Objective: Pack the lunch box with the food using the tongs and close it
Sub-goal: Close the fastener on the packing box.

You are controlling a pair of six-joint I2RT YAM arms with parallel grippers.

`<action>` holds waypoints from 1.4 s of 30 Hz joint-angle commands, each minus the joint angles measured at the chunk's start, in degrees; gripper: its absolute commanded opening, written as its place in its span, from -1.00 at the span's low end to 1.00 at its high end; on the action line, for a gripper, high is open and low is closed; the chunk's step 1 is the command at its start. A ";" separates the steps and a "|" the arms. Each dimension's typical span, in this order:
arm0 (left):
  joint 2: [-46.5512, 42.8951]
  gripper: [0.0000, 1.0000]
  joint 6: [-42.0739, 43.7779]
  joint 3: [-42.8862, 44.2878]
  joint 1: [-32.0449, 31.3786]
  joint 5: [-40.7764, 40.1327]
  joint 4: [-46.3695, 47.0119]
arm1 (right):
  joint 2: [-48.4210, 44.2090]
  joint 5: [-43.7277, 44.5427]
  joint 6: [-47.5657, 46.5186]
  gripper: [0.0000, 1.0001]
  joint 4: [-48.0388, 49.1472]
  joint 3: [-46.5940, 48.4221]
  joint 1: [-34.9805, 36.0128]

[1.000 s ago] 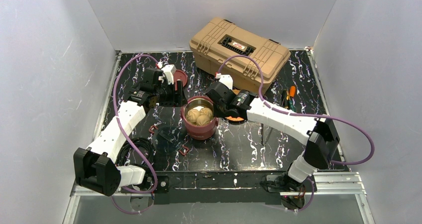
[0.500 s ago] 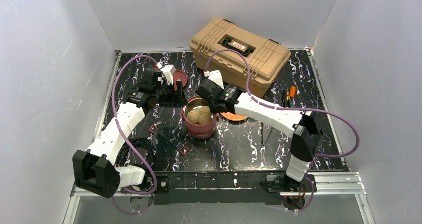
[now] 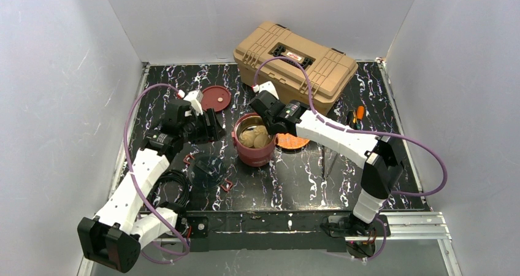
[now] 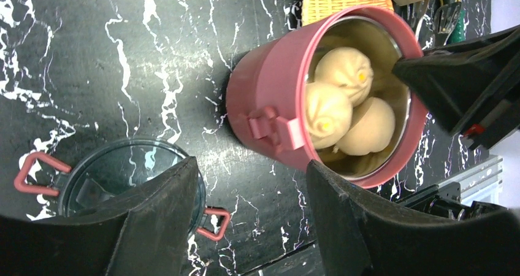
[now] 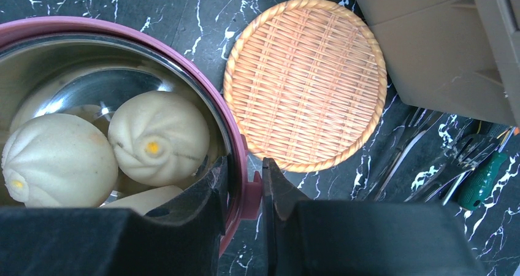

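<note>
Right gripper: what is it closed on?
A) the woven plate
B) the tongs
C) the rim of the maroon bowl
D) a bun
C: in the right wrist view the right gripper has one finger inside and one outside the wall of the maroon lunch box bowl, pinching its rim. The orange woven plate sits beyond the fingertips.

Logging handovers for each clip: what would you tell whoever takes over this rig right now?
Left gripper: open, empty, beside the lunch box.
Right gripper: shut on the lunch box rim.
Buns sit inside the lunch box; woven plate is bare; tongs lie on the table beyond it; maroon lid lies at the far left.
Done: buns packed. To do: put the lid on and close.
</note>
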 commanded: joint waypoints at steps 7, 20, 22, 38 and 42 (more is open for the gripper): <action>0.41 0.17 -6.31 -7.84 0.18 8.17 6.27 | -0.23 3.61 -8.23 -0.97 -2.59 -2.99 -2.03; 6.04 0.12 -9.79 -11.18 0.20 13.08 15.30 | 0.31 3.47 -8.57 -0.97 -1.88 -3.18 -2.03; 6.53 0.12 -9.79 -11.60 0.16 12.47 15.97 | 0.31 3.09 -8.55 -0.97 -1.69 -3.22 -2.03; 4.86 0.06 -14.21 -16.95 0.45 2.04 14.83 | -0.55 2.88 -8.39 -0.97 -1.29 -4.91 -2.03; 4.81 0.07 -15.64 -18.46 1.16 2.56 15.37 | -0.81 2.99 -8.34 -0.97 -1.30 -4.95 -2.03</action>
